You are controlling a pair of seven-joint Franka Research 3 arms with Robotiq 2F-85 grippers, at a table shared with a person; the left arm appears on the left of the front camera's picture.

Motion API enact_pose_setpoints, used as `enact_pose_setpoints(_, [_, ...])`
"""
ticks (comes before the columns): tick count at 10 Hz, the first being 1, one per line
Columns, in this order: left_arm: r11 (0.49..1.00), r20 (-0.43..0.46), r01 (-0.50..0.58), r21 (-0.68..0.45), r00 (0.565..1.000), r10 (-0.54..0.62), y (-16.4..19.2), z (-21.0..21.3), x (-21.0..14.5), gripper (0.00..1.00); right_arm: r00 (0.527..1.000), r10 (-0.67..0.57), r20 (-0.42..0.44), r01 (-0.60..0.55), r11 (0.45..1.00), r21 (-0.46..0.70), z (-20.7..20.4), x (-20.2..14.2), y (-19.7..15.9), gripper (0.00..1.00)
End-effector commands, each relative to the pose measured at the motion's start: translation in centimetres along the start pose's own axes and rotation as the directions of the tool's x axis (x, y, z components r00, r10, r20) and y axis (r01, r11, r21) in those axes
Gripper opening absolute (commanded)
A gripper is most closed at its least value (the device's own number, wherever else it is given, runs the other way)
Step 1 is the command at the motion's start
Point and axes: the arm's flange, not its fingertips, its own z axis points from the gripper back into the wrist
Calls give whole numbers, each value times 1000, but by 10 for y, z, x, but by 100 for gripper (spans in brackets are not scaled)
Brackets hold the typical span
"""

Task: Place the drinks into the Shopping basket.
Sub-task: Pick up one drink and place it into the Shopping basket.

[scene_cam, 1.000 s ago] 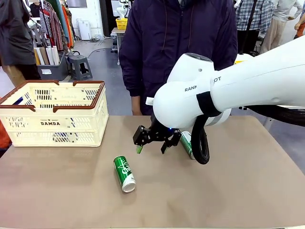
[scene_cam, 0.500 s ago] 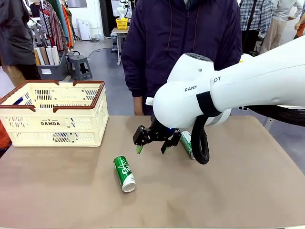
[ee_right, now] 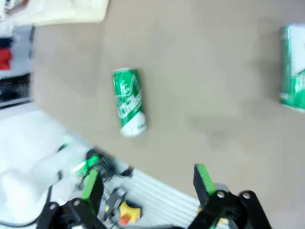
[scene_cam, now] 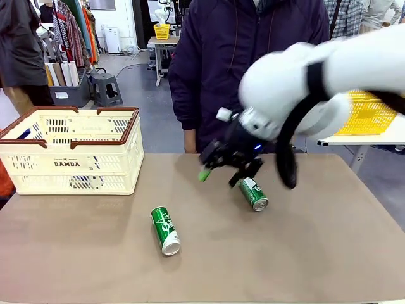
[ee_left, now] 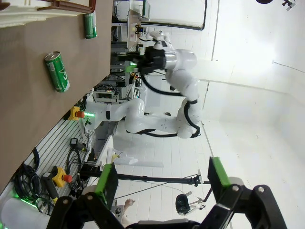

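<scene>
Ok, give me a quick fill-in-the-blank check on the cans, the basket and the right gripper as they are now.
1. The near can and the far can both lie on their ____.
2. The right gripper hovers above the table with its jaws ____, holding nothing.
3. The Shopping basket stands on the robot's ____ side of the table.
Missing words: sides; open; left.

Robotics lab: robot arm, emergency-stop button, cables.
</scene>
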Motion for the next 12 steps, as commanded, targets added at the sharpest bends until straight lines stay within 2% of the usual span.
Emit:
enact_pose_setpoints(1, [1000, 7, -2, -13, 1000, 2, -4, 2, -3, 100, 996, -49, -77, 61, 985, 163, 58, -31, -59, 100])
enact_pose_setpoints(2, [1000, 7, -2, -13, 1000, 2, -4, 2, -3, 100, 994, -34, -103, 62, 956, 285, 86, -44, -85, 100])
enact_pose_setpoints(3, [1000, 7, -2, -13, 1000, 2, -4, 2, -3, 100, 994, -67, -91, 101, 890, 445, 116, -61, -121, 100])
enact_pose_setpoints(4, [1000, 7, -2, -13, 1000, 2, -4, 2, -3, 100, 989, -144, -35, 139, 816, 562, 141, -77, -160, 100])
enact_pose_setpoints(5, [1000, 7, -2, -13, 1000, 2, -4, 2, -3, 100, 971, -236, 43, 142, 709, 690, 160, -96, -201, 100])
enact_pose_setpoints(6, [1000, 7, -2, -13, 1000, 2, -4, 2, -3, 100, 950, -292, 113, 96, 615, 782, 167, -114, -230, 100])
enact_pose_setpoints(7, [1000, 7, -2, -13, 1000, 2, -4, 2, -3, 100, 925, -346, 157, 68, 558, 827, 165, -128, -251, 100])
enact_pose_setpoints(8, [1000, 7, -2, -13, 1000, 2, -4, 2, -3, 100, 919, -353, 177, 49, 547, 836, 156, -134, -259, 100])
enact_pose_setpoints(9, [1000, 7, -2, -13, 1000, 2, -4, 2, -3, 100, 911, -351, 215, 68, 644, 762, 141, -129, -258, 100])
enact_pose_setpoints(10, [1000, 7, -2, -13, 1000, 2, -4, 2, -3, 100, 919, -377, 116, 129, 565, 815, 178, -142, -268, 100])
enact_pose_setpoints(12, [1000, 7, -2, -13, 1000, 2, -4, 2, -3, 100, 919, -377, 116, 129, 565, 815, 178, -142, -268, 100])
